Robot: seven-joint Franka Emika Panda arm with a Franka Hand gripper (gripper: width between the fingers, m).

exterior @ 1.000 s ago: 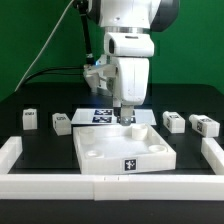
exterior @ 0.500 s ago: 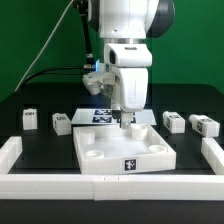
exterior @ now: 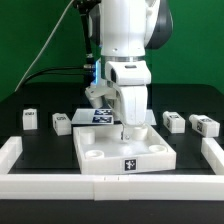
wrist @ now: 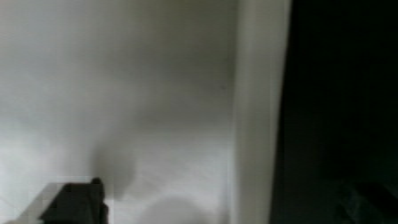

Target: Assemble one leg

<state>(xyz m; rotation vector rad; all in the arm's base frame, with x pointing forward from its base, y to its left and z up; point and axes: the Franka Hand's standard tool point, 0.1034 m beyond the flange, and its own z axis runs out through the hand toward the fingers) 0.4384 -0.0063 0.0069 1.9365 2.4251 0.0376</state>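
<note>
From where I stand, the exterior view has the white arm [exterior: 125, 40] coming straight down in the middle of the scene. Its gripper [exterior: 127, 131] is low over the far part of the big white tray [exterior: 160, 152], right at or just above the tray's surface. I cannot tell whether it touches. The fingers are small and partly lost against the white plastic. I cannot tell how far apart they stand, or whether anything is between them.

All four legs sit on the black table [exterior: 40, 140], well apart from the gripper. The left outer leg [exterior: 30, 119] and left inner leg [exterior: 62, 122] are on the exterior view's left of the tray. The right inner leg [exterior: 174, 121] and right outer leg [exterior: 205, 125] are on its right. Each shows a small dark tag. The marker board [exterior: 92, 116] lies flat just beyond the tray's far edge, partly behind the arm. A white rail [exterior: 100, 187] runs along the near side, with more rail pieces at the left and right.

The wrist view is badly blurred. A pale grey-white surface [wrist: 125, 100] fills most of it, with a dark strip [wrist: 338, 110] down one side. A small dark shape [wrist: 71, 203] sits in a corner, and I cannot make out what it is. No leg shows here.
</note>
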